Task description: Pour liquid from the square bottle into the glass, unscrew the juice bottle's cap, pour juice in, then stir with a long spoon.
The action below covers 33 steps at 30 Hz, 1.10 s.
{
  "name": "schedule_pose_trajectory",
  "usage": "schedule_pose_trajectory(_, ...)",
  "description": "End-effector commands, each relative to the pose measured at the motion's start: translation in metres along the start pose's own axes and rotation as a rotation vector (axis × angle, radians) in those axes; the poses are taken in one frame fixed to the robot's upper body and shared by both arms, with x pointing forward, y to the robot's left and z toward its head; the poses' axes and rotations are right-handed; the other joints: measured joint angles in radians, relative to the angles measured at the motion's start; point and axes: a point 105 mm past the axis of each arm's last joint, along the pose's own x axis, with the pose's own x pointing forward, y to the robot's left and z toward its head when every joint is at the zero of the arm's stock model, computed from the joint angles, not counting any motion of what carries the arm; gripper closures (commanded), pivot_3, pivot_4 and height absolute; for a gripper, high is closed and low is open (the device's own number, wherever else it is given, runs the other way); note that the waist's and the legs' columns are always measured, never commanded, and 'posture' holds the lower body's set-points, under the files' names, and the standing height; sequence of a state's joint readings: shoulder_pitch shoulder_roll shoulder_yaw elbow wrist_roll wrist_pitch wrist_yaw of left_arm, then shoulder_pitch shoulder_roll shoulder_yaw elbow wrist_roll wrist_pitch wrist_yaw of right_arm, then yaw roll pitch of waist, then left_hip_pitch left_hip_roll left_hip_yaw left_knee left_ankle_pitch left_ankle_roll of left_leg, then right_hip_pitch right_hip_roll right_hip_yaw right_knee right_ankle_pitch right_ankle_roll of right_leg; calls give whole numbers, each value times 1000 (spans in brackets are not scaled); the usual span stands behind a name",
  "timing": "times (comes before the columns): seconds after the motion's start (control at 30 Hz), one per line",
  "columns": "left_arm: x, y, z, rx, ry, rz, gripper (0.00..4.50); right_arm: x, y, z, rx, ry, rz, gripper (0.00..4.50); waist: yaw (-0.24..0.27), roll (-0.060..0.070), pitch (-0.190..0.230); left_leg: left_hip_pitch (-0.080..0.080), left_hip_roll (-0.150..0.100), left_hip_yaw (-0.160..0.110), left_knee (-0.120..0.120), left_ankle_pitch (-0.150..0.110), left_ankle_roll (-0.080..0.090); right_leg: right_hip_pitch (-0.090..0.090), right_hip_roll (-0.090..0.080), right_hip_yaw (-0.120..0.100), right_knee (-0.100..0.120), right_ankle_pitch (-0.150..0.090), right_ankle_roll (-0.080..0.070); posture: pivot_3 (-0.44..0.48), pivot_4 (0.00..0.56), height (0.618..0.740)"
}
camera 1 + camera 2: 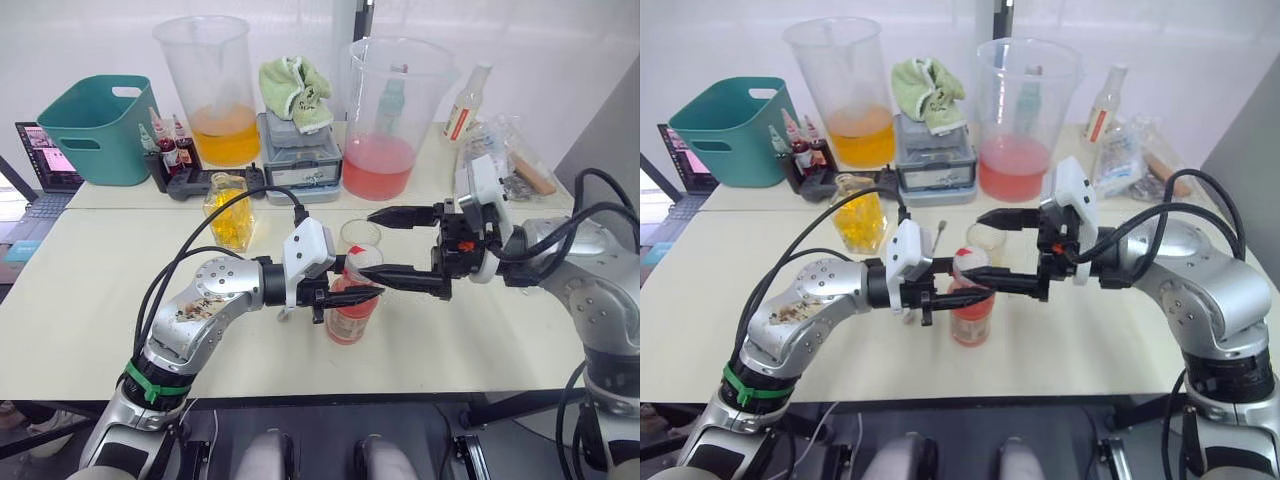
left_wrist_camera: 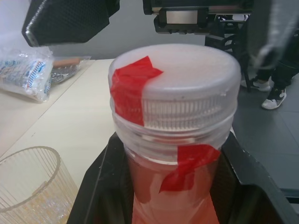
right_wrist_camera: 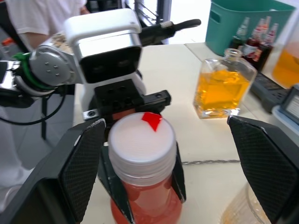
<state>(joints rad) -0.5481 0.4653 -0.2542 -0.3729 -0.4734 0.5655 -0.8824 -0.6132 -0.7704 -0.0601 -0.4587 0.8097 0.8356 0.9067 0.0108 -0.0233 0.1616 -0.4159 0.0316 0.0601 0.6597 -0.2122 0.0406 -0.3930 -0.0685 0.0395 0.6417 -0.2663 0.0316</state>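
The juice bottle [image 1: 350, 315], slim with pink-red liquid, stands upright near the table's front. My left gripper [image 1: 345, 295] is shut on it just below the white cap [image 2: 175, 84], which is marked with red tape. My right gripper [image 1: 372, 243] is open wide around the cap [image 3: 141, 140]: one finger lies close beside it and the other hangs over the glass [image 1: 360, 233] just behind the bottle. The square bottle [image 1: 228, 210] of yellow liquid stands farther back on the left. A thin metal spoon [image 1: 939, 233] lies on the table behind my left gripper.
Along the back stand a teal bin [image 1: 95, 125], a beaker of orange liquid [image 1: 210, 90], a grey box with a green cloth [image 1: 298, 150], a beaker of pink liquid [image 1: 385, 110] and a pale bottle with a red label [image 1: 465, 105]. A laptop [image 1: 45, 155] sits far left.
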Motion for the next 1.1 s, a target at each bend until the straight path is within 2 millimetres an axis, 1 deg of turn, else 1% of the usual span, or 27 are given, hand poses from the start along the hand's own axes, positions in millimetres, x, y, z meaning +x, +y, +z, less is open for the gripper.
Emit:
schedule_pose_trajectory(0.03,3,-3,-14,-35,49,-23,2937,-3,3,11,-26,-37,-39,62,-1,0,0,0,0,0,0,0,0,0,0,0,0,0,0,0,150,740)
schedule_pose_trajectory(0.27,4,-3,-13,-30,44,-25,2937,4,10,7,10,-45,-44,62,0,0,0,0,1,0,0,0,0,1,5,2,-1,0,1,0,150,740)
schedule_pose_trajectory(0.4,4,-2,-13,-29,44,-21,2937,5,11,3,22,-26,-35,1155,0,0,0,0,1,0,0,0,0,1,5,2,-1,-1,1,0,150,740)
schedule_pose_trajectory(0.57,4,-2,-14,-28,46,-14,2937,6,14,-3,32,-4,20,2818,0,0,0,0,1,0,0,0,0,1,6,2,-2,-1,1,0,150,740)
schedule_pose_trajectory(0.63,5,-2,-13,-28,44,-10,2937,6,15,-5,27,2,54,2856,0,0,0,0,1,-1,0,0,0,2,6,2,-2,-1,1,0,150,740)
schedule_pose_trajectory(0.77,5,-1,-13,-27,41,-2,2937,7,15,-11,-49,52,200,2856,1,0,0,0,1,-1,0,0,0,3,6,2,-3,-1,1,0,150,740)
schedule_pose_trajectory(0.87,4,-1,-13,-28,42,3,2937,8,14,-16,-122,97,358,2856,0,0,0,1,1,-1,1,0,0,4,7,2,-5,-1,1,0,150,740)
schedule_pose_trajectory(1.0,2,-2,-14,-27,48,9,2937,11,5,-9,-200,115,536,2856,-1,0,0,2,1,0,1,0,0,5,8,2,-6,-1,1,0,150,740)
schedule_pose_trajectory(1.1,-1,-1,-16,-26,56,27,2937,13,2,-3,-175,155,626,2856,0,0,0,1,1,-1,1,0,0,4,8,2,-5,-1,1,0,150,740)
